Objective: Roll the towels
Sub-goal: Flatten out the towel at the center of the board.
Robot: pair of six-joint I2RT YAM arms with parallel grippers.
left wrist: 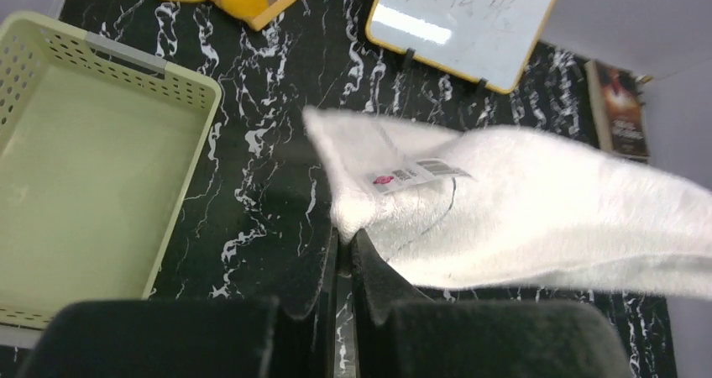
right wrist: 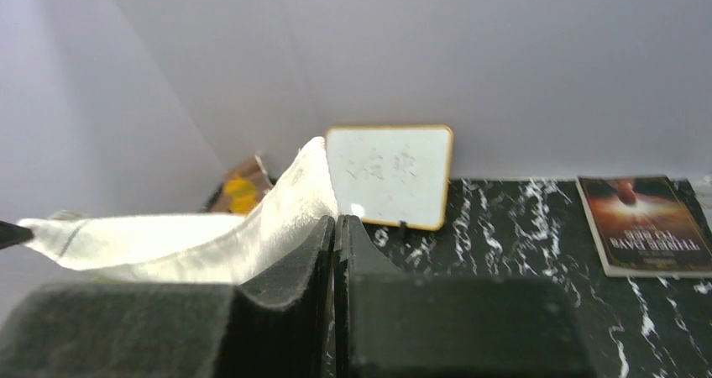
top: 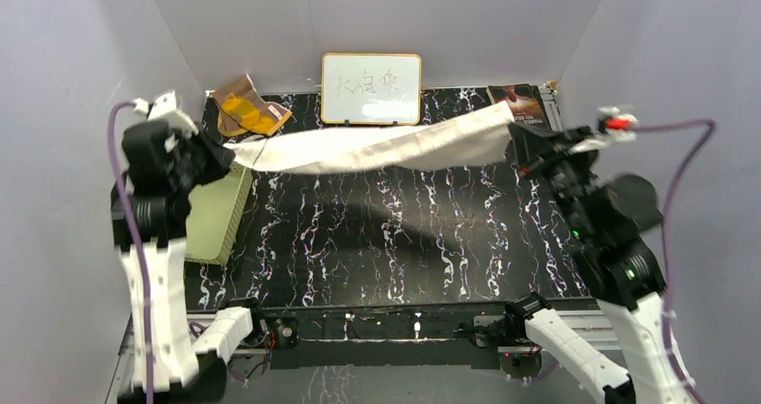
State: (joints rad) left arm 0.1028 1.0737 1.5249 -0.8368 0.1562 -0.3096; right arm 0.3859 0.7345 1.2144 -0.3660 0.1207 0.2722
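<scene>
Cream towel (top: pixel 395 146) hangs stretched above the worktop (top: pixel 377 242). Left fingers (left wrist: pixel 312 269) pinch one end, right fingers (right wrist: pixel 291 265) the other.

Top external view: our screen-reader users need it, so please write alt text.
Two robot arms hold a long cream towel stretched above a black marbled table, the left gripper shut on one end and the right gripper on the other. Behind it are a whiteboard, an orange-and-brown cloth and a booklet; a pale green basket sits by the left arm.
</scene>
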